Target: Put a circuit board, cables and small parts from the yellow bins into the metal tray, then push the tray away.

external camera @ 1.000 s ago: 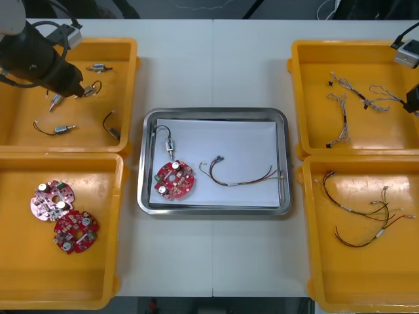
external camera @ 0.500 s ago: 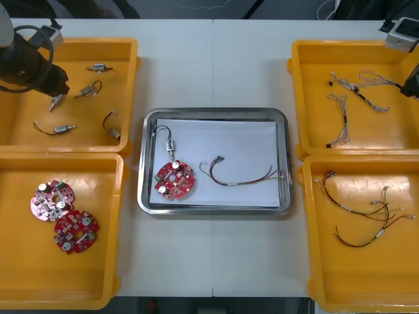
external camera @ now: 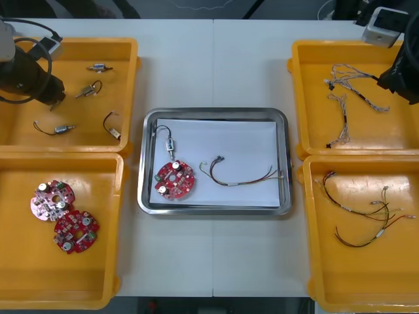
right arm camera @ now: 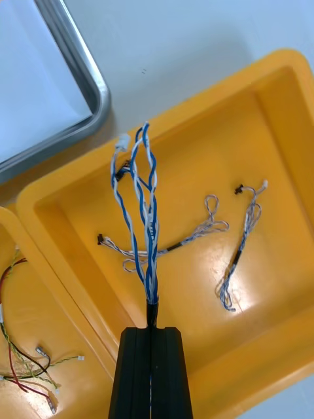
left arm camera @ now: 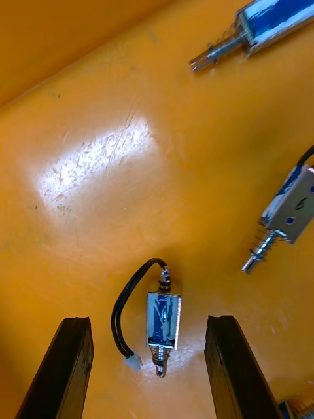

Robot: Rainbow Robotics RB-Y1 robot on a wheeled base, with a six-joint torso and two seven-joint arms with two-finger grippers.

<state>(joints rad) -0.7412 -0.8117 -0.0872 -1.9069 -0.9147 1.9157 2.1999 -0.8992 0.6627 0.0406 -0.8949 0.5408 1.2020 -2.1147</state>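
Blue-white cable (right arm camera: 147, 216) hung clamped in the right tool (right arm camera: 151, 335), needing a high carry to the tray (external camera: 286, 163) at eight o'clock. Left tool (left arm camera: 149, 322) gaped over a part (left arm camera: 163, 317).

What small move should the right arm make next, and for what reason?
Probably it should carry its cable toward the metal tray. The right gripper is shut on a twisted blue and white cable hanging over the far right yellow bin, and the tray holds a circuit board but no such cable. The left gripper hovers open over a small metal part.
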